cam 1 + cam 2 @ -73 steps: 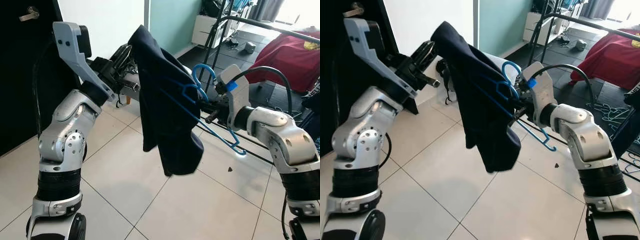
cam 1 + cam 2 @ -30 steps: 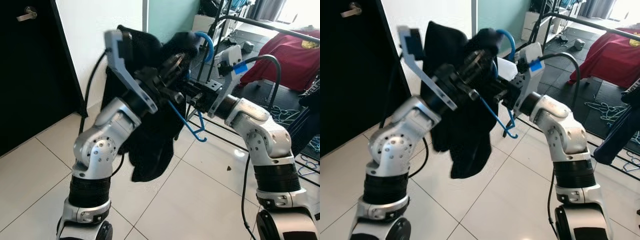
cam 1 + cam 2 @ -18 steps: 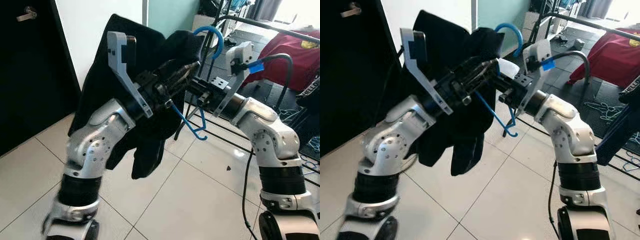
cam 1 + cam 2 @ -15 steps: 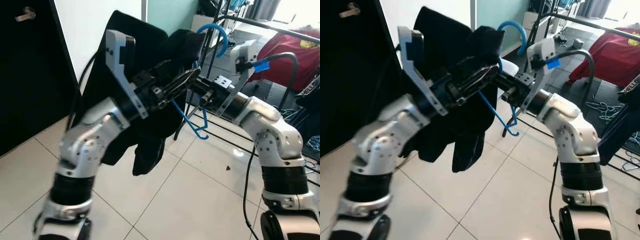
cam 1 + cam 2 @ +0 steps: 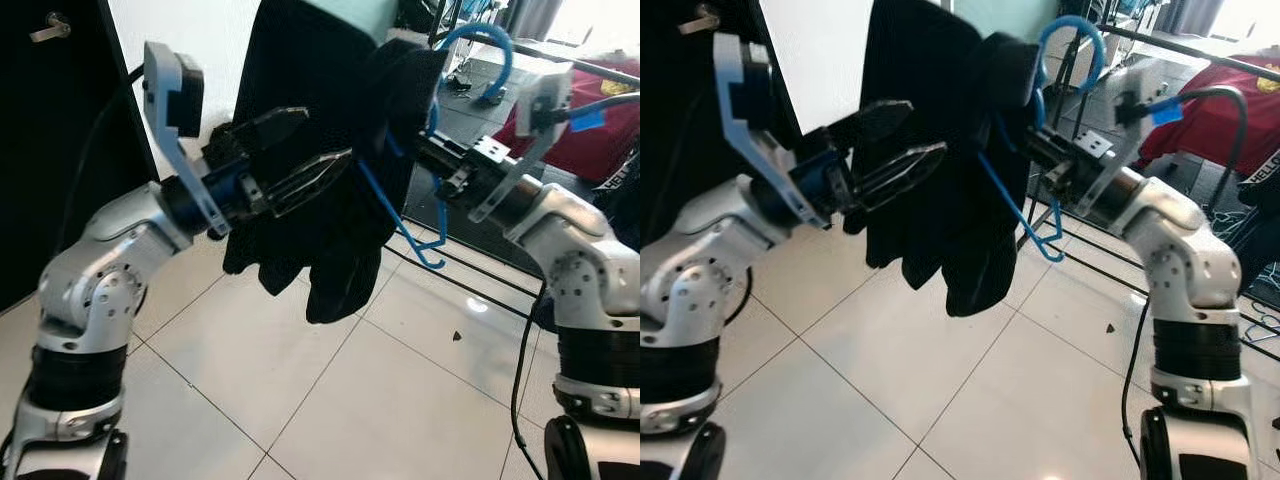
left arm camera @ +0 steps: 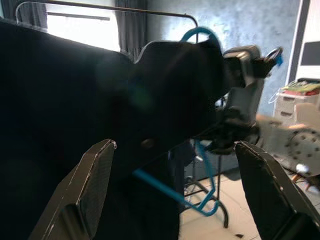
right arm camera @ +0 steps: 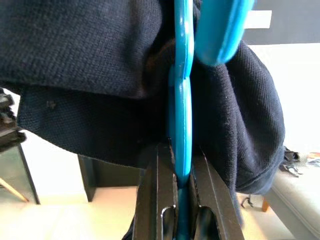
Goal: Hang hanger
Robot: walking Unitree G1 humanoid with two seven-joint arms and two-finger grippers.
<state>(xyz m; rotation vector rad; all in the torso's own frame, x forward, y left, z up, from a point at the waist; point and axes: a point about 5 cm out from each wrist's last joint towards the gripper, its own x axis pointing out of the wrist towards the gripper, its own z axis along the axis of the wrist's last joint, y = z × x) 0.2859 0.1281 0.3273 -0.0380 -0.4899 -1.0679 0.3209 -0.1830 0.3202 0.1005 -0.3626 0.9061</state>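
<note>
The blue hanger (image 5: 410, 225), draped with a dark garment (image 5: 330, 150), is held up in mid-air with its neck clamped tight between the fingers of the right pincer (image 7: 183, 210), its hook (image 5: 1072, 40) raised near a black clothes rail (image 5: 1200, 50). The left pincer (image 5: 300, 150), fingers spread apart and holding nothing, sits against the cloth's near side. Below lies a pale tiled floor (image 5: 330, 400), with a black door (image 5: 50, 150) and white wall to the left and a red cloth (image 5: 590, 110) behind.
</note>
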